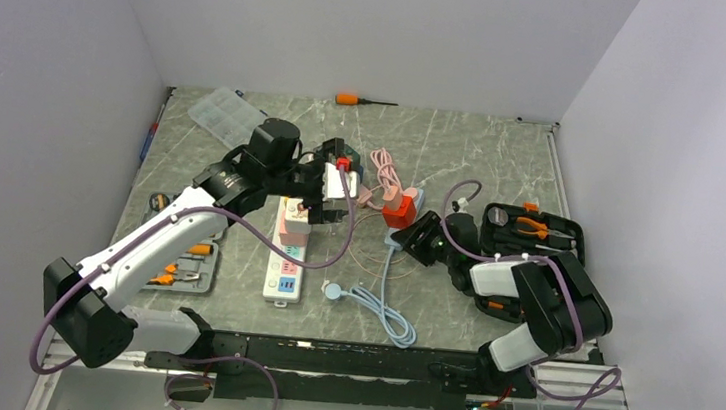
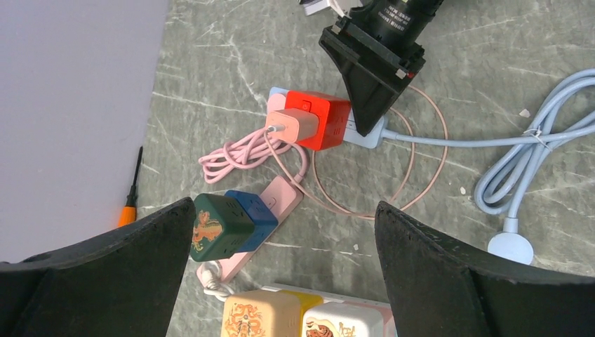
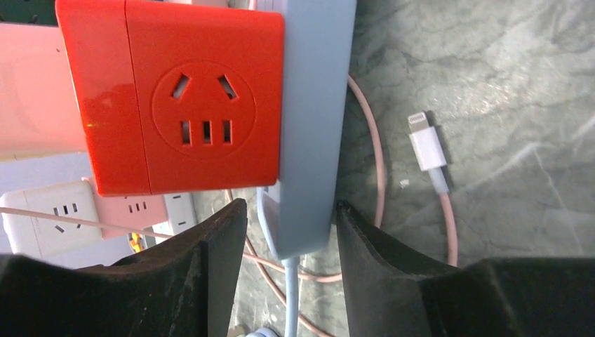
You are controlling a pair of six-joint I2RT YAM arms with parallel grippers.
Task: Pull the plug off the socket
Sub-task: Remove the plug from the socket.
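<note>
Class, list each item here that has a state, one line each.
left claw: open, empty.
right claw: part open around the light blue power strip's cord end.
light blue power strip: flat, not yet gripped.
red cube adapter: seated on the blue strip; facing outlet empty.
pink charger: plugged into the red cube's side.
Lightning connector: unplugged, lying loose.
long white power strip: cube adapters at far end, near outlets empty.

Table (image 1: 484, 156): grey-green stone-pattern top with pale veins, matte finish. From my feed I see plain white walls on three sides: back wall (image 1: 376, 25) at 12 o'clock, left wall (image 1: 29, 82) at 9, right wall (image 1: 699, 117) at 3. Light is even and diffuse; shadows are soft.
</note>
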